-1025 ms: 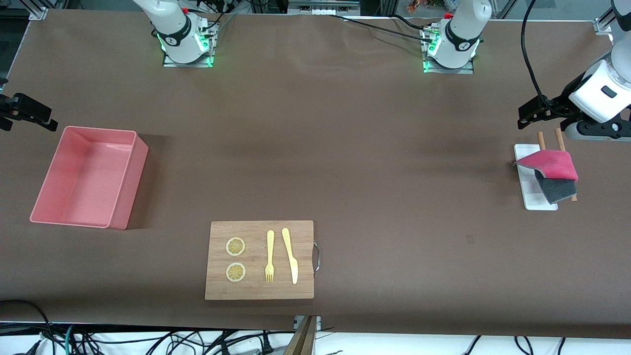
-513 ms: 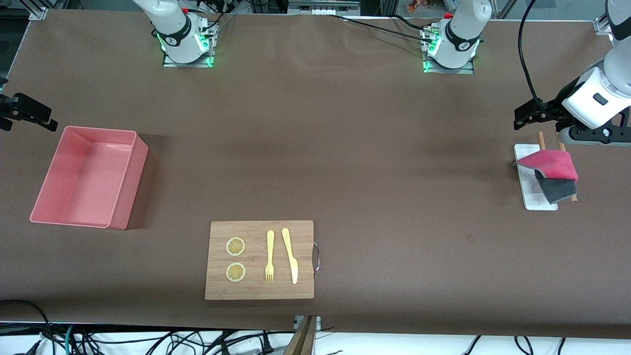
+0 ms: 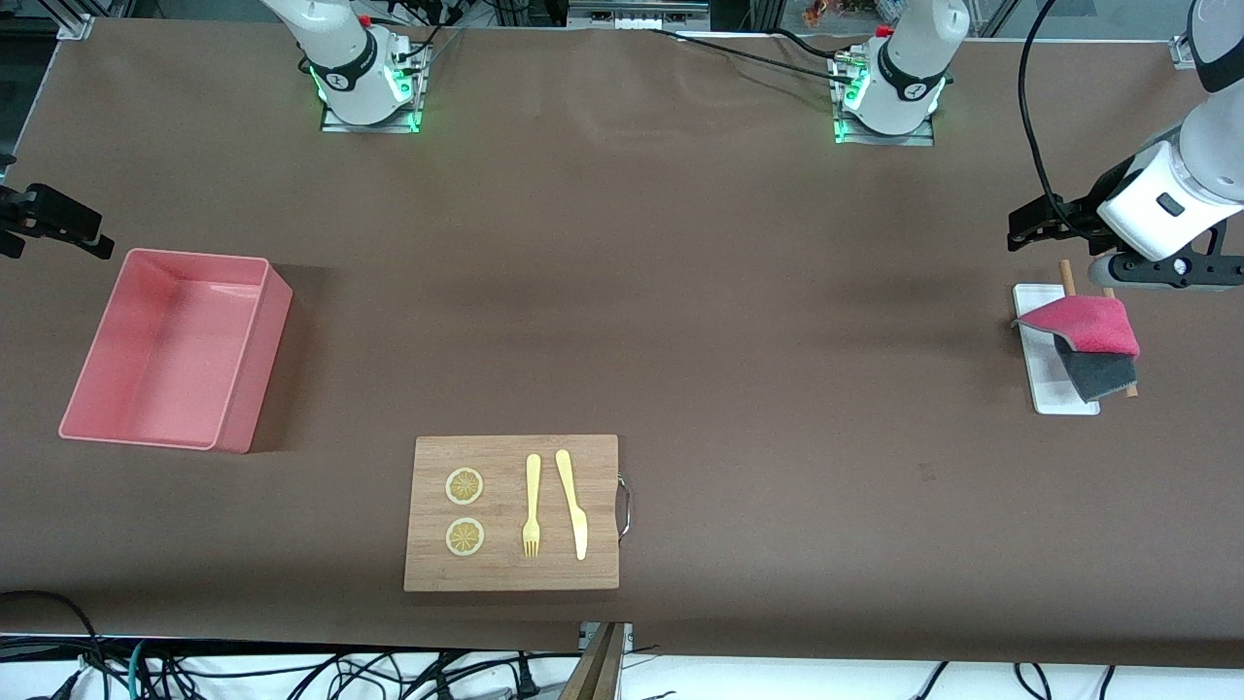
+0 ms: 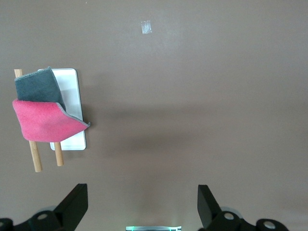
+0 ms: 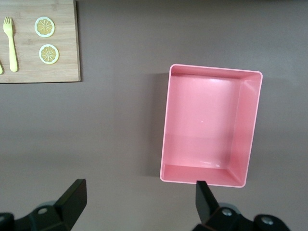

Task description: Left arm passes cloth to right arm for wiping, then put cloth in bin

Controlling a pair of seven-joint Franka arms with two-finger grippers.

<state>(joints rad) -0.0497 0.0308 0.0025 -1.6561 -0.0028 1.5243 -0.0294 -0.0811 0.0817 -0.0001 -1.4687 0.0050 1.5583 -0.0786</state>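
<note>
The cloth [image 3: 1087, 329], magenta-red with a dark grey flap, lies draped over two wooden sticks [image 3: 1066, 275] and a flat white tray [image 3: 1048, 391] at the left arm's end of the table. It also shows in the left wrist view [image 4: 42, 124]. My left gripper [image 3: 1042, 222] is open and empty, up over bare table beside the tray [image 4: 72, 94], its own jaws wide apart [image 4: 143, 202]. The pink bin [image 3: 255, 381] stands empty at the right arm's end. My right gripper [image 3: 53, 222] waits open beside the bin [image 5: 251, 130], jaws wide [image 5: 139, 199].
A wooden cutting board [image 3: 603, 486] with two lemon slices [image 3: 465, 486], a yellow fork [image 3: 532, 506] and a yellow knife [image 3: 573, 504] lies near the table's front edge, between bin and cloth. The board also shows in the right wrist view [image 5: 67, 53].
My left gripper has hardly moved. The cloth and the right arm have not moved.
</note>
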